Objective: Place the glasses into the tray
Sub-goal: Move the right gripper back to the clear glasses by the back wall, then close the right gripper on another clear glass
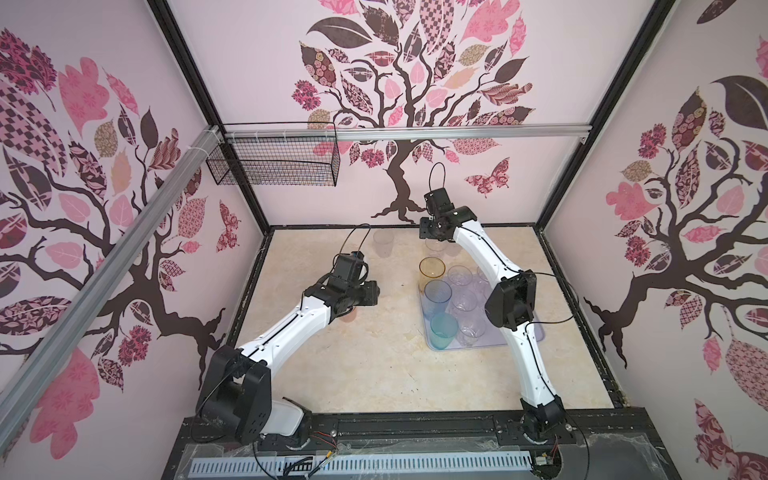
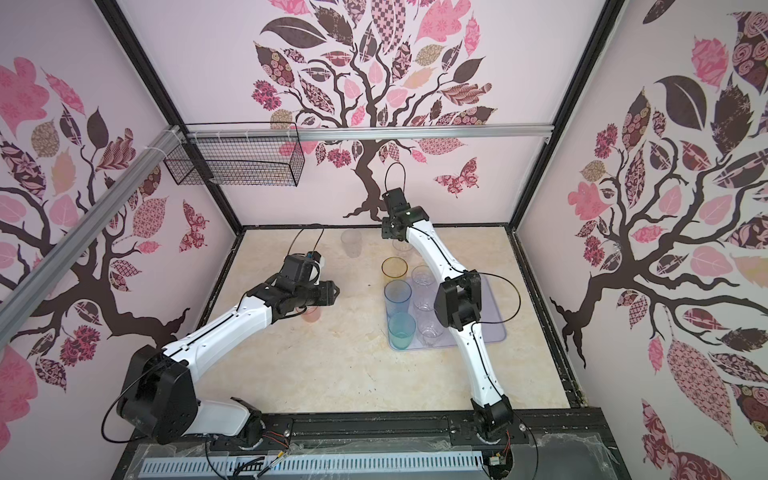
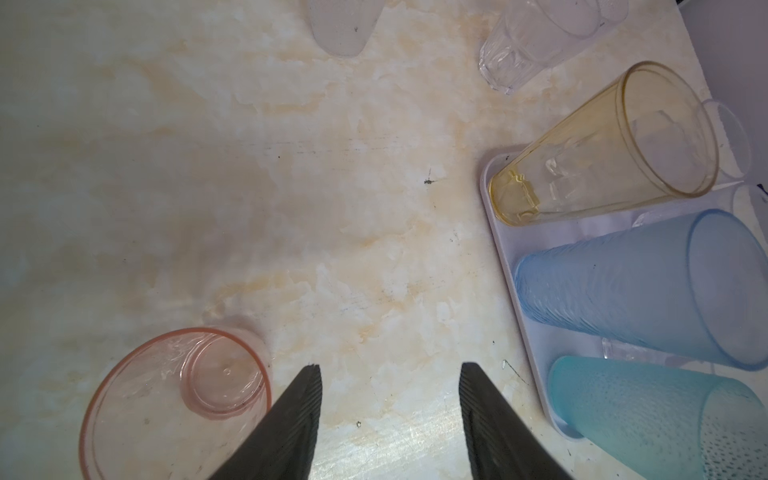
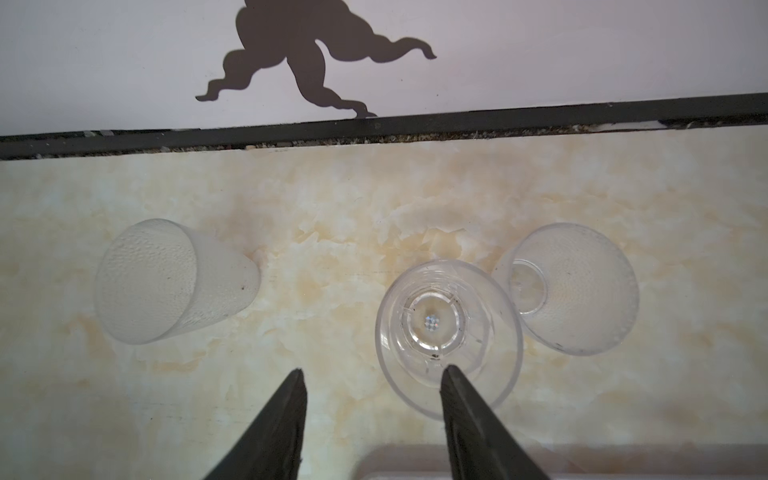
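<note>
Clear glass (image 4: 432, 322) stands beneath one jaw of the right claw (image 4: 374, 370), which gapes half open, empty.

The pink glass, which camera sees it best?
The left wrist view: the pink glass shows close, rim and base clear. In both top views the left arm hides most of it. The right wrist view misses it.
</note>
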Controlling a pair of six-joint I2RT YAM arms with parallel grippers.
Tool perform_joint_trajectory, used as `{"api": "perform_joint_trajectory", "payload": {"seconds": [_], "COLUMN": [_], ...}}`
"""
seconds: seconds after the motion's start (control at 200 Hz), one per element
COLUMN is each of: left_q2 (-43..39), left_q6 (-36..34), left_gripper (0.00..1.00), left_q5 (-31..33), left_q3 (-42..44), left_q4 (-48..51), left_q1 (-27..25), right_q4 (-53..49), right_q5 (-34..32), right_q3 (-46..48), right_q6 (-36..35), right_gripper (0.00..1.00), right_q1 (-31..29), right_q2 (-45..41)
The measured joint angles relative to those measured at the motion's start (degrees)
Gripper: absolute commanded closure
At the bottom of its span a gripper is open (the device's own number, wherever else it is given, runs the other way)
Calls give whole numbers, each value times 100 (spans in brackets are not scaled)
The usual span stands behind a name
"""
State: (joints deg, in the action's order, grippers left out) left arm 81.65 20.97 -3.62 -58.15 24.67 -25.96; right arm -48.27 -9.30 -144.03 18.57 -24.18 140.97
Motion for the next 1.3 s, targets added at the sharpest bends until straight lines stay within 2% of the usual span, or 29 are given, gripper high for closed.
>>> {"api": "perform_joint_trajectory", "payload": {"seconds": [0.3,0.425,0.505,0.73,0.825,1.3], "left_q2": [284,297,299,299,299,299], "left_q6": [-42,-46,-50,-105,-125,-133], "left_gripper": [43,43,43,43,43,43], "left_q5": [-107,-122,-120,-111,-98,-50], "left_q3": [-2,-2,-2,-2,-2,-2], "left_q4": [-11,-15,-13,-15,-15,-15], "left_q1": [0,0,0,0,0,0], "right_q4": [55,142,214,378,415,463], "right_q5": [7,-11,11,247,387,1241], "right_q3": [-2,-2,-2,-2,-2,4], "right_q6": [-92,-192,-254,-367,-361,-55], "right_gripper": [47,51,56,78,83,89], "right_q1": [0,0,0,4,7,0], "right_q2": [658,717,717,717,717,402]}}
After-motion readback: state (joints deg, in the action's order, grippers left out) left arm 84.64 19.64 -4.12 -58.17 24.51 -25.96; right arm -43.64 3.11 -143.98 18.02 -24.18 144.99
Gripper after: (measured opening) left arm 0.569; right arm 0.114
